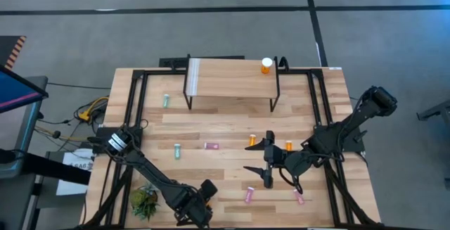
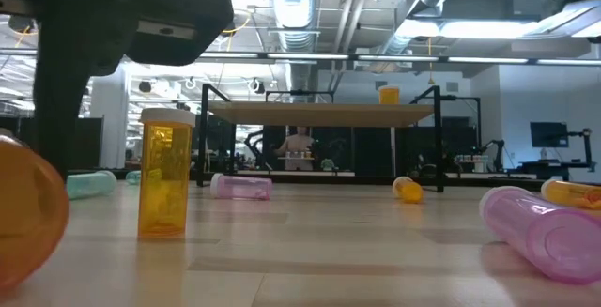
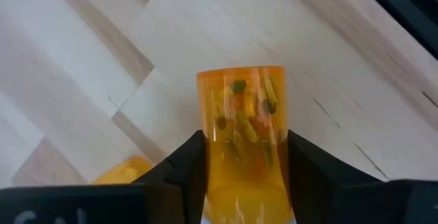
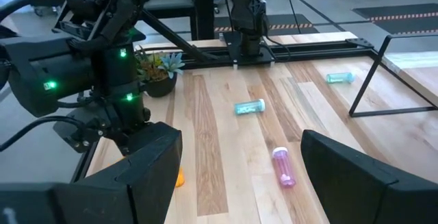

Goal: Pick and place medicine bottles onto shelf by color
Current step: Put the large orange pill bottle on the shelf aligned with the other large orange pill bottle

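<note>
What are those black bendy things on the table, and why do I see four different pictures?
They are two robot arms, each ending in a gripper, a two-finger pincher. One camera looks down from above, one sits low on the table, and one rides on each wrist. Small pill bottles lie scattered on the wooden table: orange, pink and teal. A little shelf already carries one orange bottle. The left gripper has its fingers around a large orange bottle near the table's front edge. The right gripper waits open, holding nothing.

Bright ceiling lights (image 2: pixel 441 27) glare at my low view's upper right; the nearest orange bottle (image 2: pixel 23 215), lower left, blurs.
</note>
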You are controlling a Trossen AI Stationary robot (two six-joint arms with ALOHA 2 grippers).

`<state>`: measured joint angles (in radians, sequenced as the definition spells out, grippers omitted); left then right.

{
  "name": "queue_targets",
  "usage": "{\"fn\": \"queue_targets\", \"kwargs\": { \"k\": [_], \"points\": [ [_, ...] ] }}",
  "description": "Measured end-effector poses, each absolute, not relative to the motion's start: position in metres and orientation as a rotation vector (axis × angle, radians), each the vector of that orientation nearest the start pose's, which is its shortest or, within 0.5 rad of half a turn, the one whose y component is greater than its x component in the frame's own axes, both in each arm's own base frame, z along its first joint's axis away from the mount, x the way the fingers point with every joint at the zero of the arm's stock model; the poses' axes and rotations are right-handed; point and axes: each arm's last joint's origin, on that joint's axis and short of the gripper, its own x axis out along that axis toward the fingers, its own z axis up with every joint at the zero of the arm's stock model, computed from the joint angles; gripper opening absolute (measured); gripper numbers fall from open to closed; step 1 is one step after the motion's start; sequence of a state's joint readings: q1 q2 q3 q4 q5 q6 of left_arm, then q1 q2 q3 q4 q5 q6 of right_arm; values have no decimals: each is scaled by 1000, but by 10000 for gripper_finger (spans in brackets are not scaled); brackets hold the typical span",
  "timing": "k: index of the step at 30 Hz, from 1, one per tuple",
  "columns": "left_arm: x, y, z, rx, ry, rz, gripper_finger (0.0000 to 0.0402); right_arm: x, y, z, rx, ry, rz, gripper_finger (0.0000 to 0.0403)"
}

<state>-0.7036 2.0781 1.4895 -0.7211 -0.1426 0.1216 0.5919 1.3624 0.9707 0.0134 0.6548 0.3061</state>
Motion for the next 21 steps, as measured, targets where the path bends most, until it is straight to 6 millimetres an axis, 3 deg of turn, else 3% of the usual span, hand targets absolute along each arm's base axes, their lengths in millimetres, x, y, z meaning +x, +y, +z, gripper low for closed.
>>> {"fn": "queue_targets", "kwargs": {
  "k": [3, 8, 16, 21],
  "points": [
    [315, -261, 161, 640, 1181, -535, 138, 258, 152, 290, 84, 292, -108, 320],
    [311, -260, 188, 596, 1107, -519, 136, 258, 154, 292, 80, 275, -99, 320],
    [293, -248, 266, 584, 840, -417, 156, 258, 154, 293, 74, 269, -96, 320],
    [273, -229, 314, 563, 624, -338, 156, 257, 161, 304, 15, 173, -65, 320]
  ]
}}
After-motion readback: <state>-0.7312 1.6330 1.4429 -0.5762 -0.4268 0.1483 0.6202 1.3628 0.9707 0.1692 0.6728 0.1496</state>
